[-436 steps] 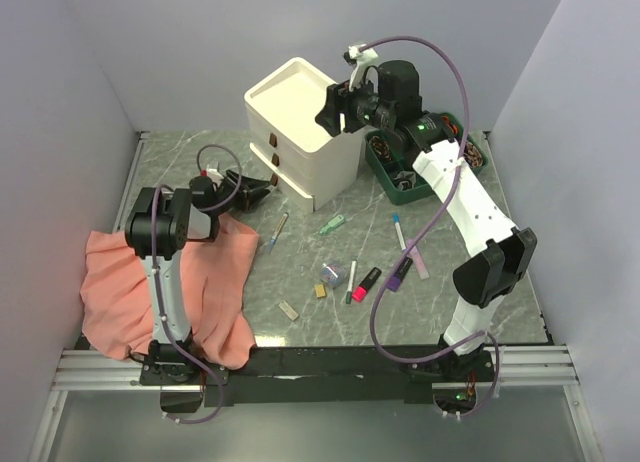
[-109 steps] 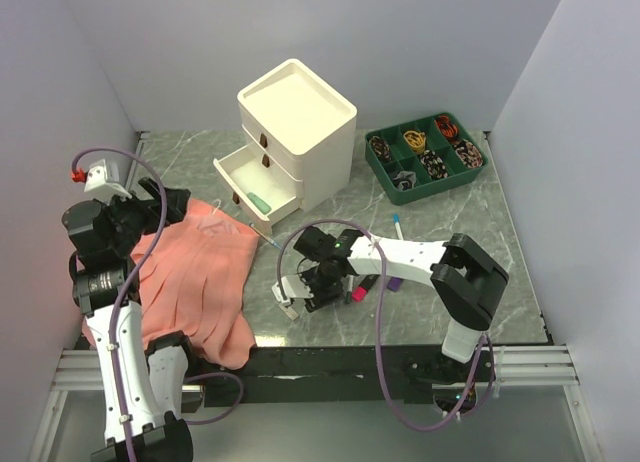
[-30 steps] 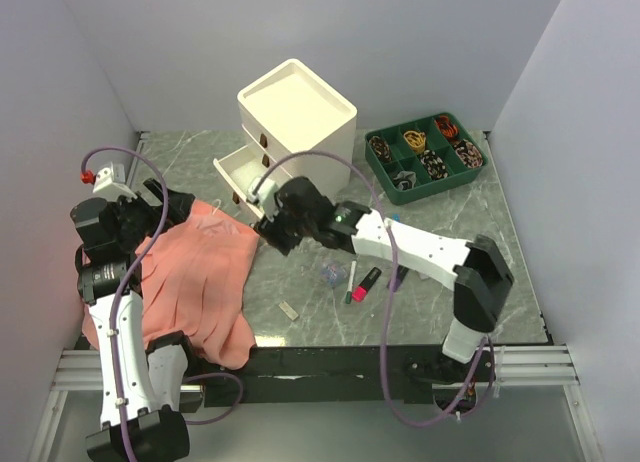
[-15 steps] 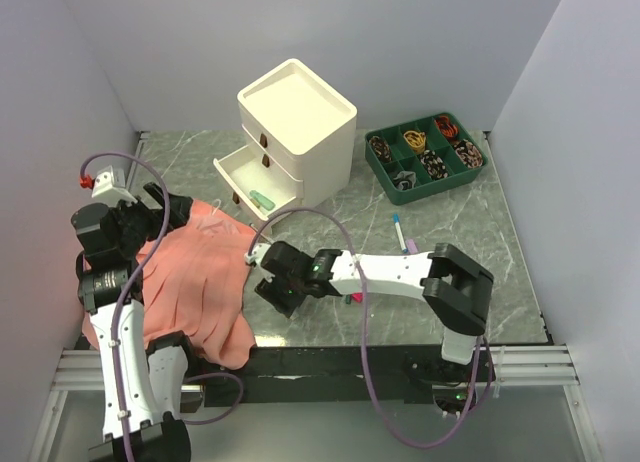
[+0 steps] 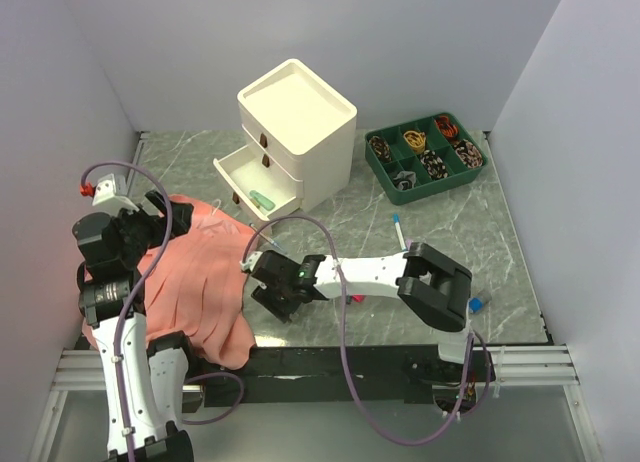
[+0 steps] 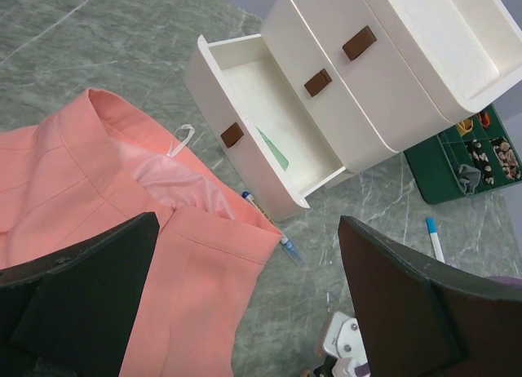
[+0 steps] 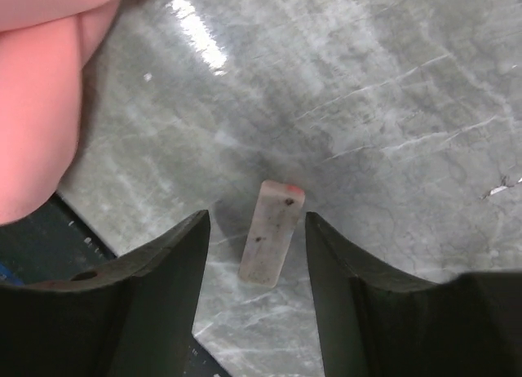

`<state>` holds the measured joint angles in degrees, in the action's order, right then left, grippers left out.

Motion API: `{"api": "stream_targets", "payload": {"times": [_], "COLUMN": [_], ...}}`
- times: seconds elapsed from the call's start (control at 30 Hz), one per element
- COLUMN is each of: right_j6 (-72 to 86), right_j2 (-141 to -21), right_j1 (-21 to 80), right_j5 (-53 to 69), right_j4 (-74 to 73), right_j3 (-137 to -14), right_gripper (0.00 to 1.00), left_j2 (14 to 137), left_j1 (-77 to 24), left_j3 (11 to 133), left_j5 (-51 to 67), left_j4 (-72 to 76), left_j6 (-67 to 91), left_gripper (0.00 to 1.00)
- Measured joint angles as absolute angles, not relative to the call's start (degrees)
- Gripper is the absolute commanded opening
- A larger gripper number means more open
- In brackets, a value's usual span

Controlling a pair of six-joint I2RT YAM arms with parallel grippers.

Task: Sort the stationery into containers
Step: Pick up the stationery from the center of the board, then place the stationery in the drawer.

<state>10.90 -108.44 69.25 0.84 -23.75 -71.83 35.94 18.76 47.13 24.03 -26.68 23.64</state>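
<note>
Down at the front of the marble table (image 5: 450, 232), just beside the edge of the salmon cloth (image 5: 195, 282), the right gripper (image 7: 254, 226) hangs low with its jaws spread. 1 jaw stands on each side of a small grey eraser (image 7: 272, 232) lying flat, with a gap showing on both sides. The left gripper (image 6: 245, 308) is up over the cloth, jaws wide apart and empty, facing the cream cabinet (image 6: 383, 116), whose lower drawer (image 6: 214, 91) stands pulled out with 1 green item (image 6: 276, 153) inside.

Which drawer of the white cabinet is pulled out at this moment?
The bottom drawer: it stands pulled out toward the pink cloth, with a green item lying inside. The middle drawer and the top drawer are pushed in flush.
</note>
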Motion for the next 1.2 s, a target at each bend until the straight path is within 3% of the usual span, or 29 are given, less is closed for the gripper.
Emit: {"api": "stream_targets", "payload": {"times": [0.13,0.23,0.27,0.4,0.63,0.83,1.2], "right_j6": [11.22,11.2,11.14,10.76,5.5,-1.63,-9.65], "right_j2": [-110.08,-110.89,-111.07,-110.91,-105.67,-102.35,-119.85], "right_j1": [69.52,69.65,69.71,69.78,69.32,64.14,52.12], "right_j5": [-0.75,-2.07,-3.14,-3.88,-6.68,-10.15,-14.92], "right_j4": [-23.7,-23.7,-23.68,-24.08,-27.62,-24.67,-17.61], "right_j3": [-72.47,-73.25,-73.3,-73.49,-73.93,-82.78,-106.48], "right_gripper": [0.52,0.28,0.16,0.01,0.0,0.0,0.0], "left_j2": [35.42,35.29,35.29,35.35,36.49,37.89,39.55], "left_j1": [18.7,18.65,18.65,18.65,18.65,18.65,18.65], "left_j3": [46.59,46.11,46.0,45.93,46.61,47.16,47.16], "left_j5": [24.05,24.05,24.05,24.03,23.88,23.03,23.75], "left_j4": [-26.83,-26.89,-26.89,-26.94,-27.33,-27.31,-27.29], "left_j6": [23.7,23.73,23.7,23.68,23.14,23.0,23.18], "left_gripper": [0.99,1.0,1.0,0.99,1.0,1.0,0.99]}}
